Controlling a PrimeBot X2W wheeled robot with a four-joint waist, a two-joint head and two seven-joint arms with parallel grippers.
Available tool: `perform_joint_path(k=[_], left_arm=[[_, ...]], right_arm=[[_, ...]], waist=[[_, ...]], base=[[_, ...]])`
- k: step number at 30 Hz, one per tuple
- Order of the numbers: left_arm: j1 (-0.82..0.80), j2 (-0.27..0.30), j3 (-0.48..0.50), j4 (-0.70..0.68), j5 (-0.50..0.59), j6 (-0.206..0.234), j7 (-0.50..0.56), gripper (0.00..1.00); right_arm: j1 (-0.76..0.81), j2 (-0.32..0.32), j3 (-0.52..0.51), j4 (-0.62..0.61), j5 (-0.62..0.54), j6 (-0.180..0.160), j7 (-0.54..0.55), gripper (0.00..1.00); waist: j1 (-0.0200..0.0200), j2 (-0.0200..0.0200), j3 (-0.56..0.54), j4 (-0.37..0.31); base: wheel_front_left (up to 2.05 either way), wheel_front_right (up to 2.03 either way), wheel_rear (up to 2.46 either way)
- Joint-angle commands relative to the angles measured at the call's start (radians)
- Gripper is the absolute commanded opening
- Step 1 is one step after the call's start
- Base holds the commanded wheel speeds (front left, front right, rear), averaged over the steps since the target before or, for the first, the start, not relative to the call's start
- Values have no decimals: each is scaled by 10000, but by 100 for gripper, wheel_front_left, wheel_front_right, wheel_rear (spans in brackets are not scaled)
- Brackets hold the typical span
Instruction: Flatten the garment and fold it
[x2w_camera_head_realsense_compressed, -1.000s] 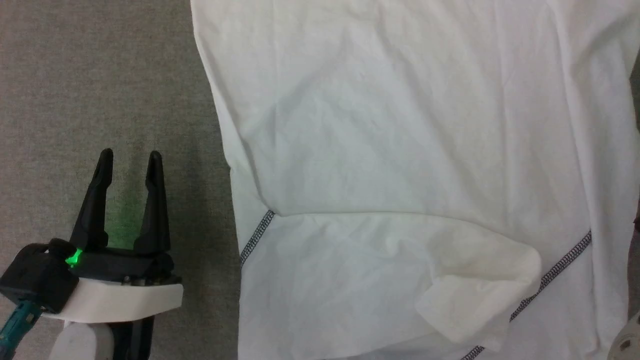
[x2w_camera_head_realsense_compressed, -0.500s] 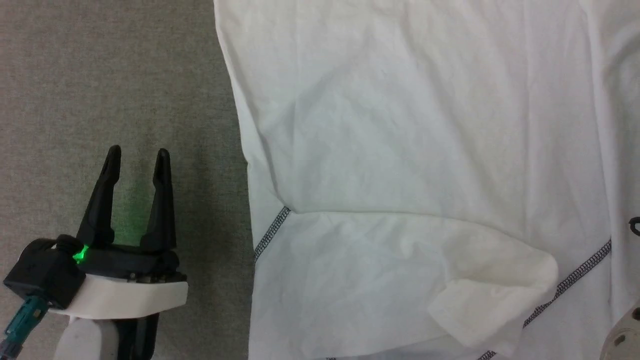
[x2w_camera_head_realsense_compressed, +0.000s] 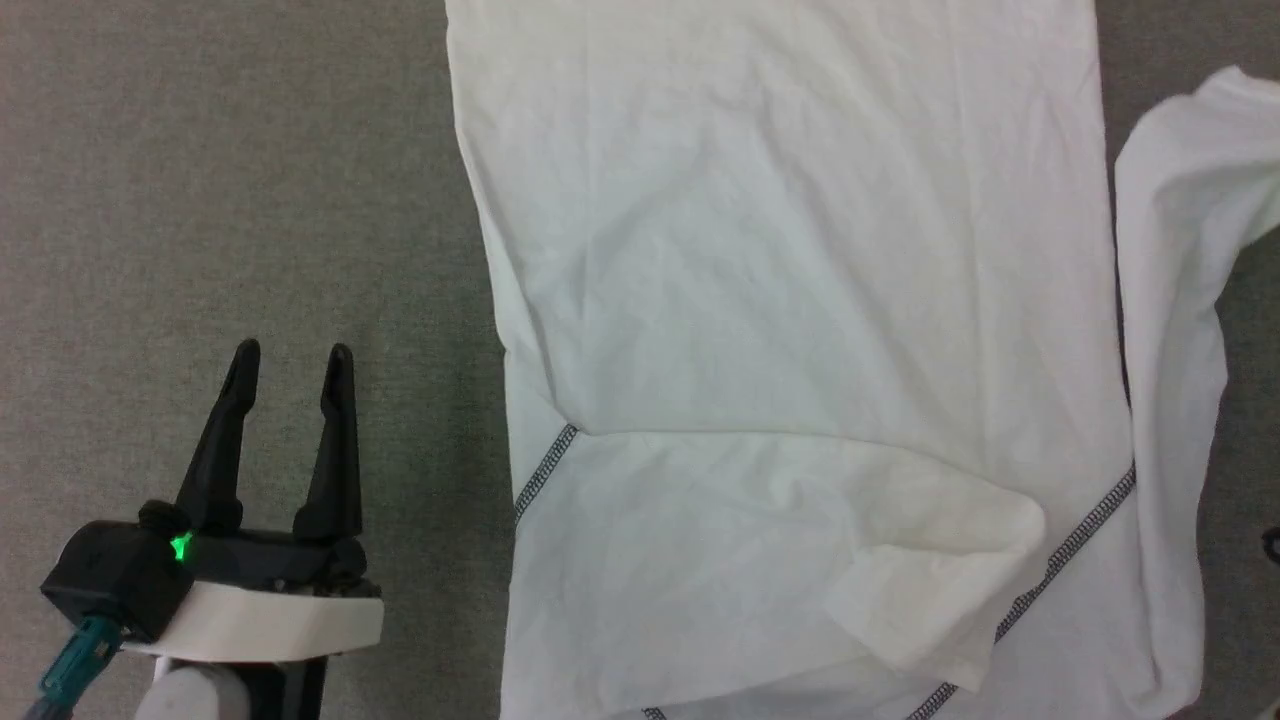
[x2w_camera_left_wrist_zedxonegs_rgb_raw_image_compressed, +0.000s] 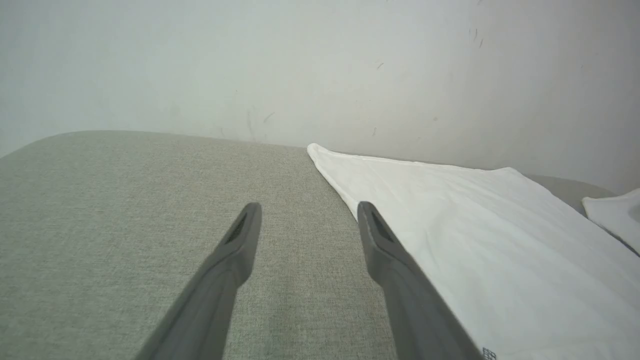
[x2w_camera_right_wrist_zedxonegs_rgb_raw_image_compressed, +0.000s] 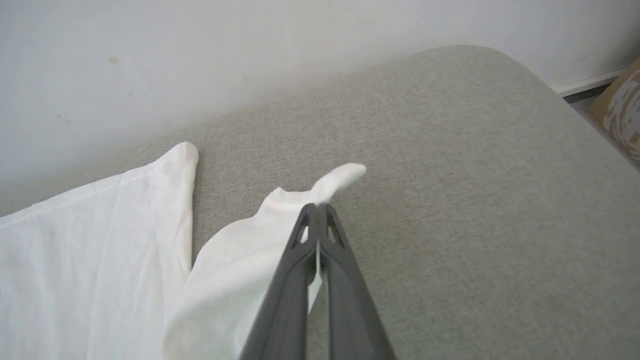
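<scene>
The white garment (x2w_camera_head_realsense_compressed: 790, 260) lies spread on the grey padded surface, with dark zigzag stitching (x2w_camera_head_realsense_compressed: 1065, 555) on its seams. One sleeve is folded across the lower body, its cuff (x2w_camera_head_realsense_compressed: 950, 590) lying loose. The other sleeve (x2w_camera_head_realsense_compressed: 1170, 400) runs along the right side, apart from the body. My right gripper (x2w_camera_right_wrist_zedxonegs_rgb_raw_image_compressed: 316, 206) is shut on that sleeve (x2w_camera_right_wrist_zedxonegs_rgb_raw_image_compressed: 230, 280), and the cuff tip (x2w_camera_right_wrist_zedxonegs_rgb_raw_image_compressed: 342, 176) sticks out past the fingertips. My left gripper (x2w_camera_head_realsense_compressed: 290, 355) stands open over bare surface, left of the garment's edge. In the left wrist view the left gripper (x2w_camera_left_wrist_zedxonegs_rgb_raw_image_compressed: 307, 210) holds nothing beside the garment (x2w_camera_left_wrist_zedxonegs_rgb_raw_image_compressed: 475, 240).
The grey surface (x2w_camera_head_realsense_compressed: 200, 200) has free room left of the garment. A pale wall (x2w_camera_left_wrist_zedxonegs_rgb_raw_image_compressed: 300, 65) runs behind it. The surface's rounded corner (x2w_camera_right_wrist_zedxonegs_rgb_raw_image_compressed: 500, 65) ends near a cardboard box (x2w_camera_right_wrist_zedxonegs_rgb_raw_image_compressed: 620, 105) on the floor.
The head camera has shifted. The right sleeve now stands apart from the body, with grey surface showing between them. The left gripper stays open.
</scene>
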Motion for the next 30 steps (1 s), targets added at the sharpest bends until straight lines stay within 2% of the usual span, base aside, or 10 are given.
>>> perform_joint_path(k=[1, 13, 18, 24, 30], left_arm=[[191, -38, 67, 39, 84, 78, -45, 100], [1327, -95, 228, -179, -69, 415, 103, 100], [1754, -124, 302, -250, -130, 554, 145, 100], [2146, -180, 300, -362, -184, 690, 227, 100], [2347, -172, 324, -542, -192, 812, 286, 100]], right_arm=[[325, -132, -175, -117, 125, -9, -51, 0], [2840, -1354, -2682, -990, 638, -9, 53, 0], [3481, -1708, -3198, -980, 831, -9, 12, 0], [3806, -1800, -2734, -1096, 1181, -9, -68, 0], [3972, -1544, -1143, -2010, 1940, -9, 112, 0]], waist=[[1, 0, -1010, -298], [1, 0, -2608, -609], [1, 0, -3126, -653], [1, 0, -3597, -682], [1, 0, -3891, -617]], base=[[0, 0, 0], [0, 0, 0], [0, 0, 0], [0, 0, 0], [0, 0, 0]])
